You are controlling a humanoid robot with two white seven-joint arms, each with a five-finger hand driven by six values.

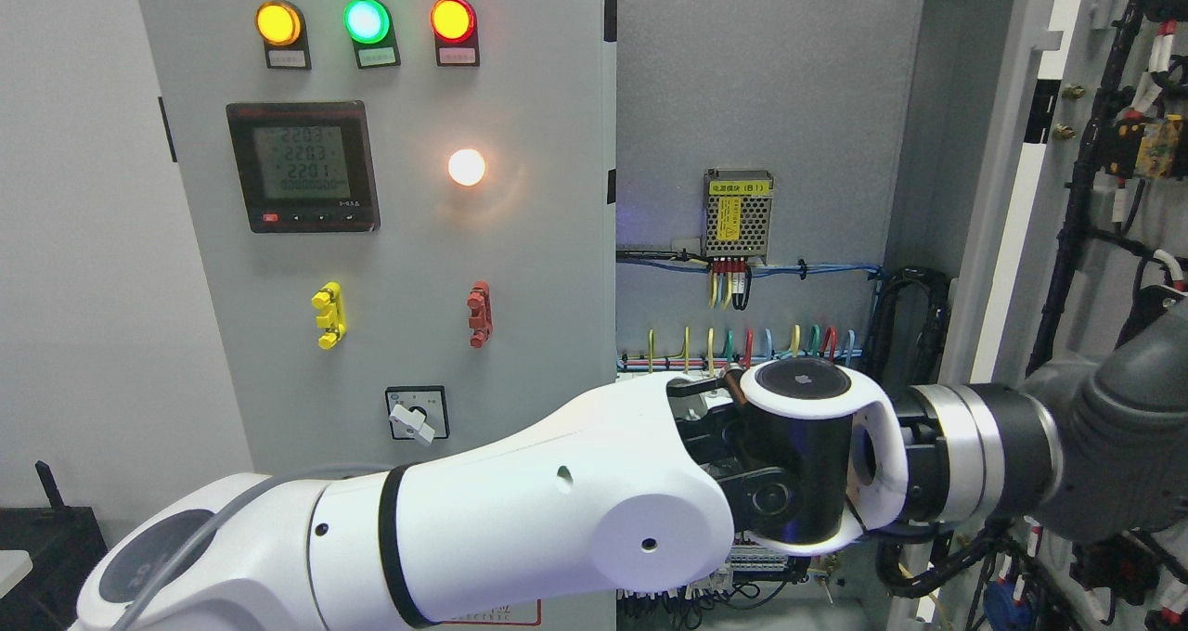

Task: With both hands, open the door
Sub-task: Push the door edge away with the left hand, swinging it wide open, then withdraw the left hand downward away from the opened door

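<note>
Left arm point(520, 510) crosses the open cabinet point(761, 148) (door point(1012, 204) swung right).

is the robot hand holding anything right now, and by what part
Cannot be told: the left arm reaches across to the open door, but its robot hand is only partly in view beyond the wrist.

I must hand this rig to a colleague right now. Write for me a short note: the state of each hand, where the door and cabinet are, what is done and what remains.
Left hand: the white left arm comes in from the lower left and reaches across to the right; its hand is only partly in view beyond the wrist joint, so the grasp cannot be judged.
Right hand: not in view.
Grey cabinet door at the right: already swung open, its inner side with black cable bundles facing the camera.
Open cabinet interior: visible, with a small metal power supply and coloured wires.
Grey control panel with three lamps: at the left, closed.
Left to do: confirm the door is fully open, then withdraw the arm.
</note>
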